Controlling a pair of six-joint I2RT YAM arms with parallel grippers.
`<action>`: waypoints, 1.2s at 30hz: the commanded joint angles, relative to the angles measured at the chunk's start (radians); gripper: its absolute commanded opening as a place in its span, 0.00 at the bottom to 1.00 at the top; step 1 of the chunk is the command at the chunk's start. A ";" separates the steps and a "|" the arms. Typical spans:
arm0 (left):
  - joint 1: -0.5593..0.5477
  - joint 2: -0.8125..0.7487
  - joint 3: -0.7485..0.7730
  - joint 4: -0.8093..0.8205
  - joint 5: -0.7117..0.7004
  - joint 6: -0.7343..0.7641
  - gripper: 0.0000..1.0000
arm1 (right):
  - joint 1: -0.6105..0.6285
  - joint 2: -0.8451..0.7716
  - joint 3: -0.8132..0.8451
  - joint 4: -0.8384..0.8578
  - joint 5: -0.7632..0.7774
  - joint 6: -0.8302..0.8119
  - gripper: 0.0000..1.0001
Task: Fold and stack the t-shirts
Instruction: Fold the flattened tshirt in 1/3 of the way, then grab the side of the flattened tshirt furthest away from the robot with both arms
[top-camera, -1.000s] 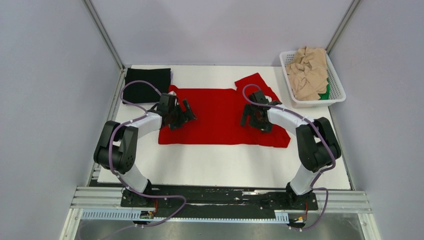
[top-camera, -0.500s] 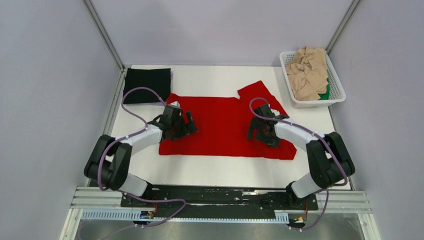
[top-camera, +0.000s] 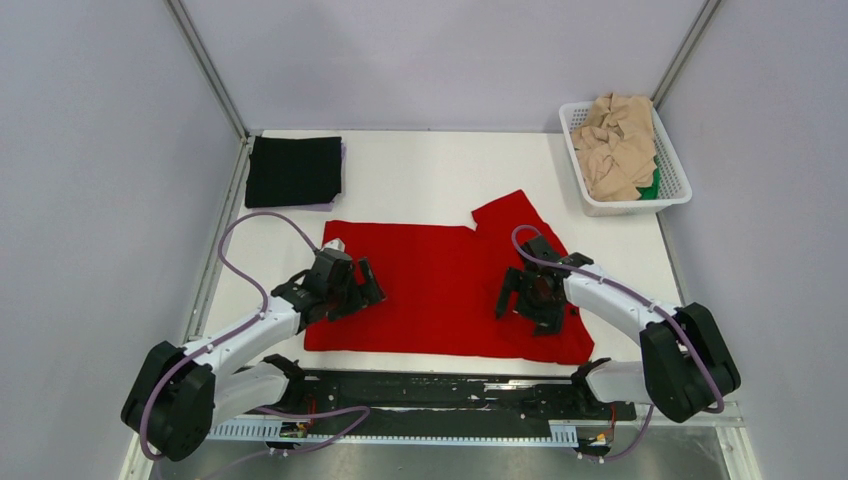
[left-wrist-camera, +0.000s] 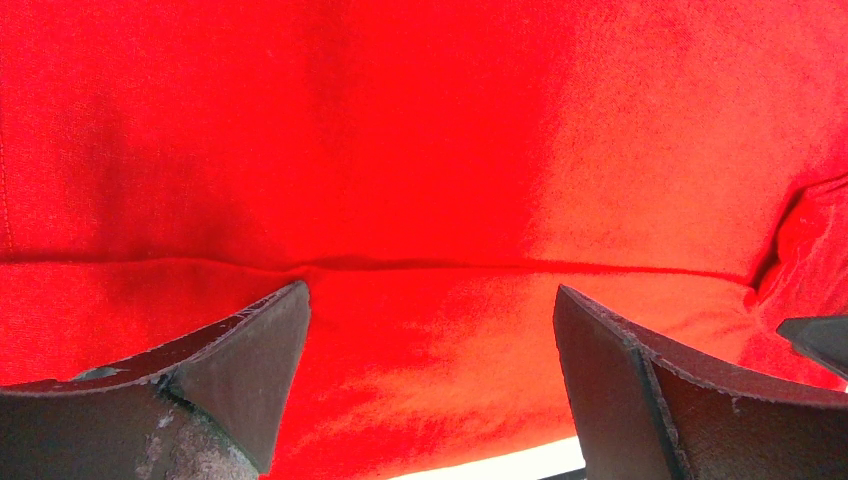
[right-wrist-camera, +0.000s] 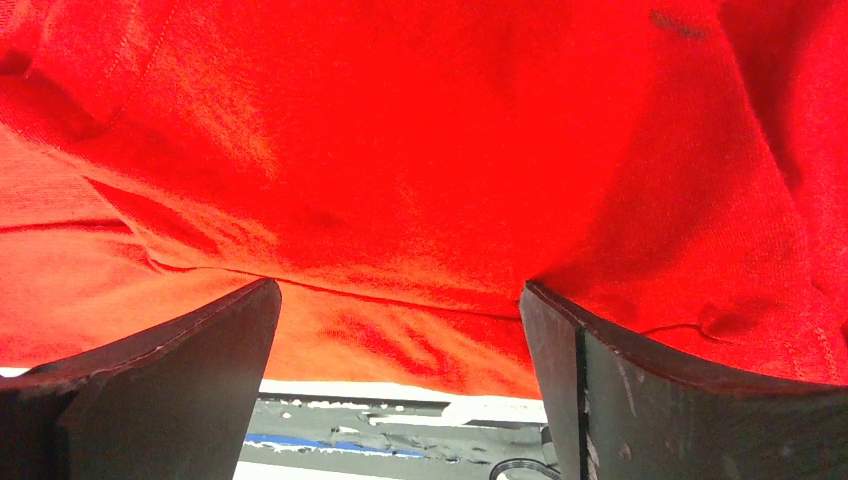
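Observation:
A bright red t-shirt lies folded in half lengthwise in the middle of the table, one sleeve sticking out at its upper right. It fills the left wrist view and the right wrist view. My left gripper is open and empty over the shirt's left part, jaws wide apart. My right gripper is open and empty over the shirt's right part. A folded black t-shirt lies at the back left. Crumpled beige t-shirts and a green one sit in the basket.
A white lattice basket stands at the back right corner. Metal frame posts rise at the back corners. A black rail with wiring runs along the table's near edge between the arm bases.

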 joint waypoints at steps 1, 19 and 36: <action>0.000 -0.009 -0.004 -0.091 -0.039 0.004 1.00 | 0.012 -0.023 -0.045 -0.077 -0.024 0.038 1.00; 0.168 0.149 0.444 -0.261 -0.361 0.136 1.00 | 0.013 -0.385 0.001 0.333 0.065 -0.176 1.00; 0.342 0.818 0.923 -0.255 -0.326 0.331 0.90 | 0.007 -0.353 -0.053 0.392 0.174 -0.244 1.00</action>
